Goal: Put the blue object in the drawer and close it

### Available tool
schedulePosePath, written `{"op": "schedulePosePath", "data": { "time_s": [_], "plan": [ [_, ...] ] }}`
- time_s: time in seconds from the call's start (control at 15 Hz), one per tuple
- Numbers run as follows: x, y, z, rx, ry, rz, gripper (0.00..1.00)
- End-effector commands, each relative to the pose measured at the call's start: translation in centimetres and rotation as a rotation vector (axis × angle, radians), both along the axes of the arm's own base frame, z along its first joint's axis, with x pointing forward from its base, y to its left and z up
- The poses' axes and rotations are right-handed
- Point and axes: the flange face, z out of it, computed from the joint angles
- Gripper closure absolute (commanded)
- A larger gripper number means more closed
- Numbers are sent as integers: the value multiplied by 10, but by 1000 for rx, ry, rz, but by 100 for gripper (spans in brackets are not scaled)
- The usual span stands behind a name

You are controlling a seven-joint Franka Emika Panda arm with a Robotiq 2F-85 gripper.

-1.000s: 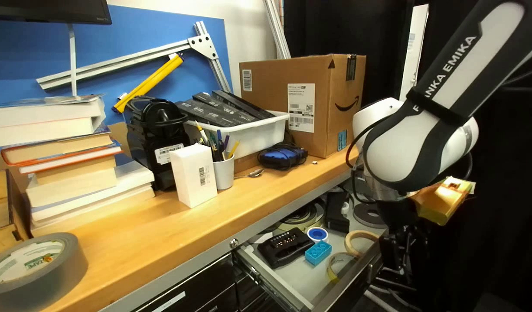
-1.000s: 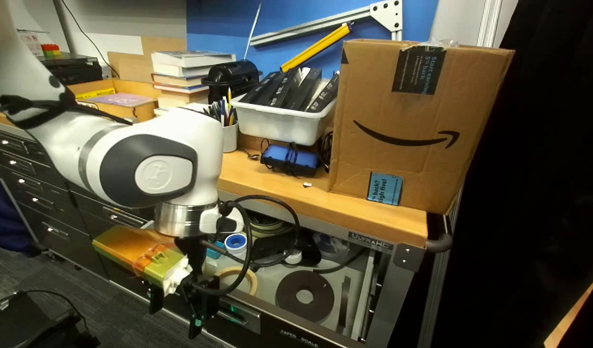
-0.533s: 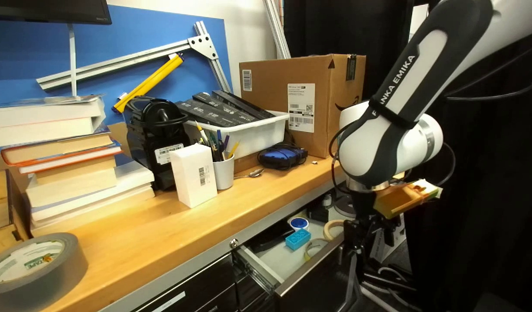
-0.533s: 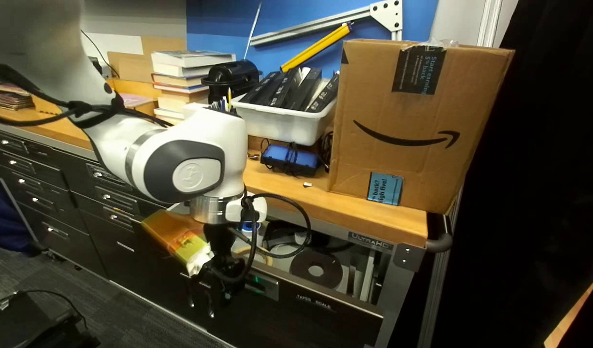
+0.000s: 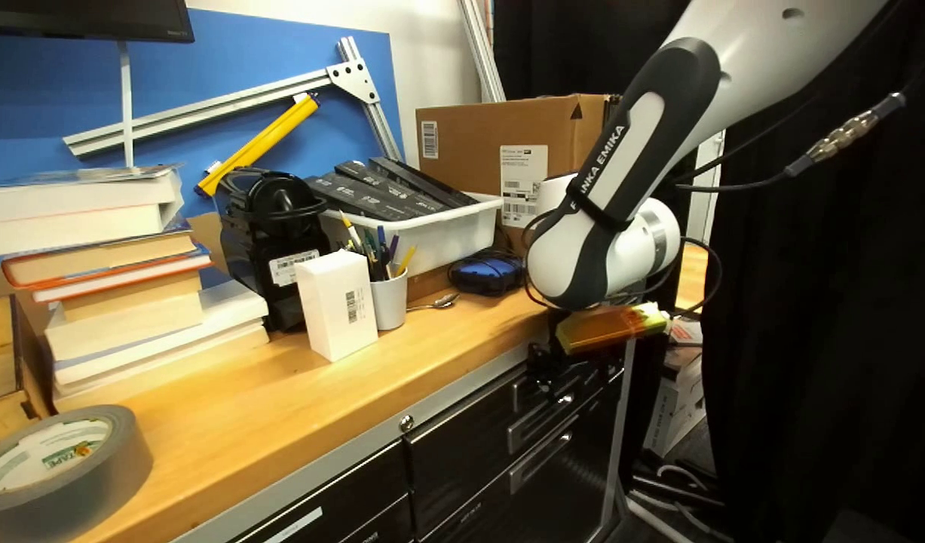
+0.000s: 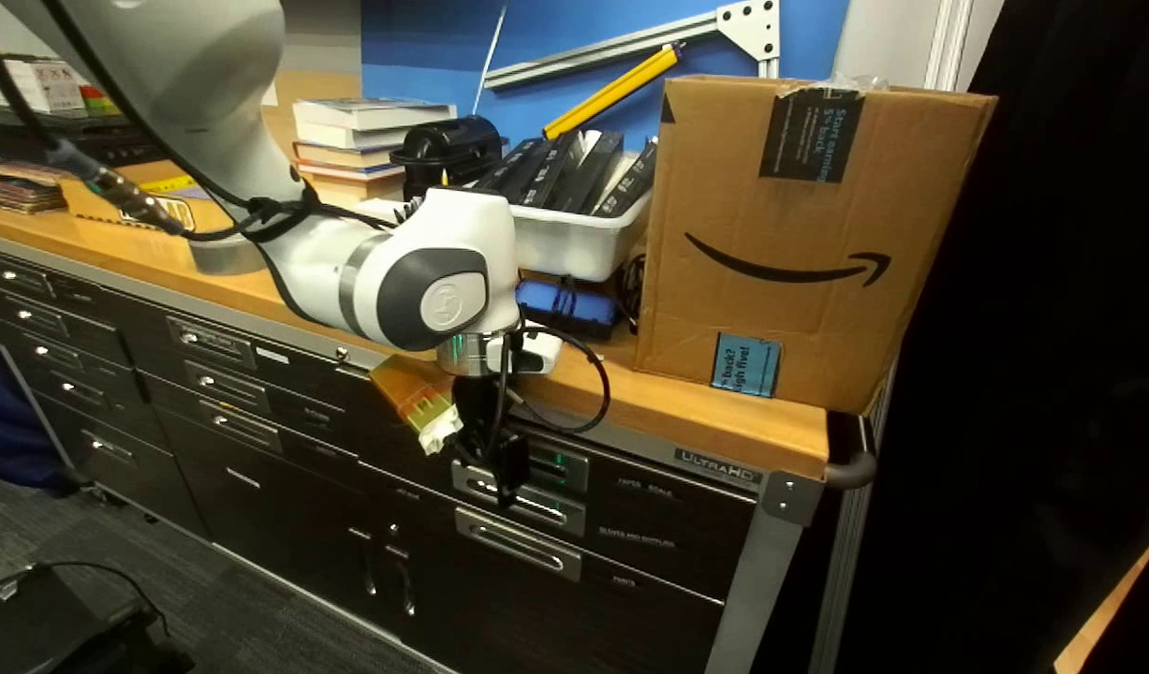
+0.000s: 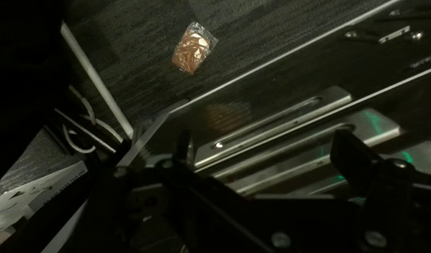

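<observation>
The drawer (image 6: 668,504) is shut, its dark front flush with the cabinet in both exterior views (image 5: 462,437). The light-blue object is out of view, hidden behind the shut drawer front. My gripper (image 6: 508,487) points down just in front of the drawer front, beside its metal handle; I cannot tell whether it touches. In the wrist view my gripper (image 7: 262,140) has its two fingers wide apart with nothing between them, above metal drawer handles.
The wooden bench top (image 5: 281,407) overhangs the drawer. On it stand a cardboard box (image 6: 799,281), a white bin (image 5: 447,234), a white box (image 5: 338,305), a pen cup (image 5: 390,302) and a darker blue rounded object (image 6: 569,304). Similar drawer fronts (image 6: 649,571) lie below.
The drawer has slid from wide open to shut, taking the light-blue object inside out of sight. The arm and gripper have moved with it toward the cabinet.
</observation>
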Motion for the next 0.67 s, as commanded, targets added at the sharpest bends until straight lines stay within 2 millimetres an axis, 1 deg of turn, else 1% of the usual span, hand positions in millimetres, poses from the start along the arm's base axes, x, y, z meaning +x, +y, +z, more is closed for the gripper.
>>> {"op": "schedulePosePath", "data": {
  "time_s": [0.0, 0.13, 0.27, 0.4, 0.47, 0.6],
  "plan": [
    [29, 8, 3, -30, -99, -85, 0],
    [12, 9, 13, -33, -101, -79, 0],
    [-14, 15, 32, -12, -101, -6, 0],
    [-37, 23, 61, 3, -131, 95, 0],
    [-41, 25, 74, 9, -151, 146, 0],
    [-53, 33, 106, 23, -189, 237, 0]
  ]
}}
